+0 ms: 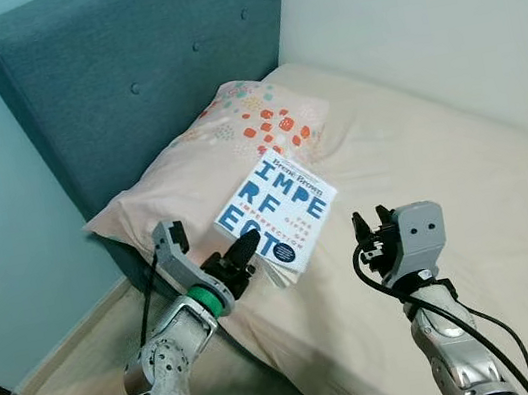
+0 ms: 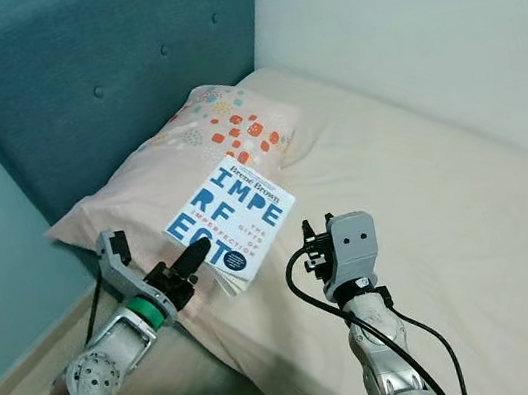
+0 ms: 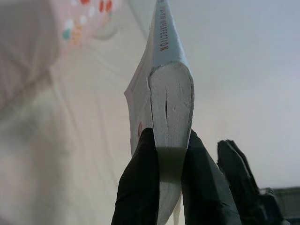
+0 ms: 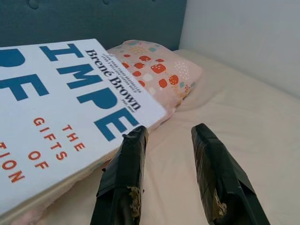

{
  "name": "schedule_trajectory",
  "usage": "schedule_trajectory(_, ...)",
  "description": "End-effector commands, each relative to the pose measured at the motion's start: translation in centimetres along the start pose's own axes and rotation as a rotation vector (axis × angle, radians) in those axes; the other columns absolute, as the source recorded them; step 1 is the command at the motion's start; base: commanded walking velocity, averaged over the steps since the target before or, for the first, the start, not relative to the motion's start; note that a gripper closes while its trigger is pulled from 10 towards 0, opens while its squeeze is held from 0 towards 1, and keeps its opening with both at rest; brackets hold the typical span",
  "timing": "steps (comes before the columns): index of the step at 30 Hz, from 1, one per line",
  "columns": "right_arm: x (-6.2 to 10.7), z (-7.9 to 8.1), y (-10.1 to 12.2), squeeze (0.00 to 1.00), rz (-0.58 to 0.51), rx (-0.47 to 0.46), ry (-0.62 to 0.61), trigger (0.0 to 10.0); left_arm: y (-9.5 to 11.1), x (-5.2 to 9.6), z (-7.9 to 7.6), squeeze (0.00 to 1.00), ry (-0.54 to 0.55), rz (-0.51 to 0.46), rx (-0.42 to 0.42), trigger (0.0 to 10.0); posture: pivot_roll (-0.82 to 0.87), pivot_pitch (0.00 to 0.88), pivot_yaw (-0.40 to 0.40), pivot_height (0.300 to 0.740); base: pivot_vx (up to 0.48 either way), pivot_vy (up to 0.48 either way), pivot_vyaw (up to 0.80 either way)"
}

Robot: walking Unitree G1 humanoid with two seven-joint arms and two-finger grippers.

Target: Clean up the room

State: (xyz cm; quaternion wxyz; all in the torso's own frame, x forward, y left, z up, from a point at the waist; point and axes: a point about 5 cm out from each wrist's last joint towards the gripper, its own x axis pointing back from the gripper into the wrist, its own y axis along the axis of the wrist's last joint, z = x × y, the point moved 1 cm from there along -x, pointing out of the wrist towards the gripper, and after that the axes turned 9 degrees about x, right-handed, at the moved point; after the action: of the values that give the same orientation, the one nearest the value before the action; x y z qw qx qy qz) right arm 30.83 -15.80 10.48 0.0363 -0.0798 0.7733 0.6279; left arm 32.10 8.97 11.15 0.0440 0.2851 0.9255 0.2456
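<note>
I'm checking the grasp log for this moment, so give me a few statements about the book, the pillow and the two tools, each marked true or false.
1. The left tool is shut on the book. True.
2. The right tool also grips the book. False: its fingers are open with nothing between them, beside the book.
3. The book's cover is white with blue letters. True.
4. The pillow lies on the floor. False: it lies on the bed, against the headboard.
5. The headboard is red. False: it is blue-grey.
</note>
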Motion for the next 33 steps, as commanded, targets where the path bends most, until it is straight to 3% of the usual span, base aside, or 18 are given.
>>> schedule_trajectory(1,0.5,-0.4,-0.6,0.00,0.024,0.001,-0.018,10.0,0.0,-0.1,-0.6,0.00,-0.030,0.001,0.019,10.0,-0.03,0.125,-0.031,0.684,0.000,0.000,0.00)
schedule_trajectory(6,0.6,-0.4,-0.7,0.00,0.026,-0.002,-0.018,10.0,-0.2,0.0,-0.1,0.00,0.002,-0.001,0.078,10.0,-0.03,0.131,-0.028,0.659,0.000,0.000,0.00)
schedule_trajectory(15,0.7,-0.4,-0.8,0.00,0.029,-0.001,-0.020,10.0,-0.9,-0.5,0.5,0.00,0.056,0.023,0.106,10.0,-0.03,0.131,-0.028,0.620,0.000,0.000,0.00)
schedule_trajectory(22,0.7,-0.4,-0.7,0.00,0.026,-0.005,-0.025,10.0,-1.5,-1.2,0.2,0.00,0.070,0.043,0.148,10.0,-0.04,0.134,-0.027,0.586,0.000,0.000,0.00)
schedule_trajectory(33,0.8,-0.5,-0.7,0.00,0.023,-0.010,-0.025,10.0,-1.3,-1.5,-0.3,0.00,0.057,0.044,0.153,10.0,-0.04,0.137,-0.023,0.586,0.000,0.000,0.00)
